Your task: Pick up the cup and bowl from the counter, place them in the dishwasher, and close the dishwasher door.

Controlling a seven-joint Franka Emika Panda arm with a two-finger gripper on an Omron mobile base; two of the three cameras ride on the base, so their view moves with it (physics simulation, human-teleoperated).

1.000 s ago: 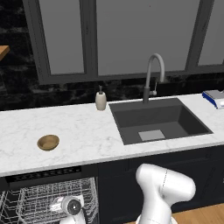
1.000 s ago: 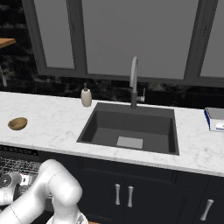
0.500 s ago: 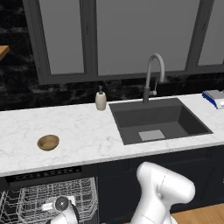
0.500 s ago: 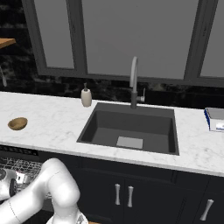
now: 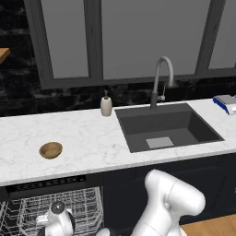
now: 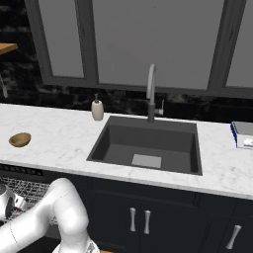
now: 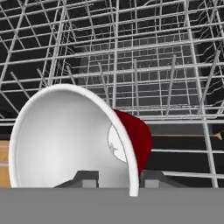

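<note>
The red cup (image 7: 136,131) lies tilted over the white wire rack (image 7: 131,57) of the dishwasher (image 5: 46,183), its white inside facing the hand view. My gripper (image 7: 119,179) is open. Its two fingertips (image 7: 85,178) straddle the cup's rim wall, the left one standing clear of it. My wrist (image 5: 57,215) hangs low over the open rack. The tan bowl (image 5: 50,150) rests on the white marble counter (image 5: 92,138) above the dishwasher, and in the right base view the bowl (image 6: 20,139) sits far left. The dishwasher door is out of view.
A beige soap dispenser (image 5: 106,106) stands left of the dark sink (image 5: 166,129) and its faucet (image 5: 161,78). A blue-and-white object (image 5: 226,103) lies at the counter's right end. Dark cabinets (image 6: 148,217) run under the sink. Upright rack tines surround the cup.
My wrist has slid a little to the left over the dishwasher rack. The bowl and the other things on the counter have not moved.
</note>
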